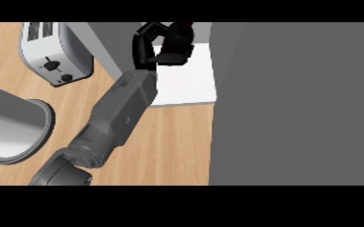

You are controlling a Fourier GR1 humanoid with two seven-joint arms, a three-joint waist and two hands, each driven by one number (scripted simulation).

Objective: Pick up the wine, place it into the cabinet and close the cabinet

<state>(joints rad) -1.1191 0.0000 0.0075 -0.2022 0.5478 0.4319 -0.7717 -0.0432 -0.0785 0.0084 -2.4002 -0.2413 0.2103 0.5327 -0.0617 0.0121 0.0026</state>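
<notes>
My left hand (173,52) is up at the top middle of the head view, over the white cabinet floor (190,81). Its fingers curl round a dark wine bottle (185,29) with a reddish top, which stands roughly upright at the back of the opening. The hand hides most of the bottle. My grey forearm (128,101) runs up to it from the lower left. A broad grey cabinet door (284,101) fills the right side of the view and stands open. My right hand does not show.
A silver toaster (53,53) sits at the upper left on the wooden counter (174,139). A grey round vessel (21,130) lies at the left edge. A grey cabinet side wall (107,43) borders the opening on the left.
</notes>
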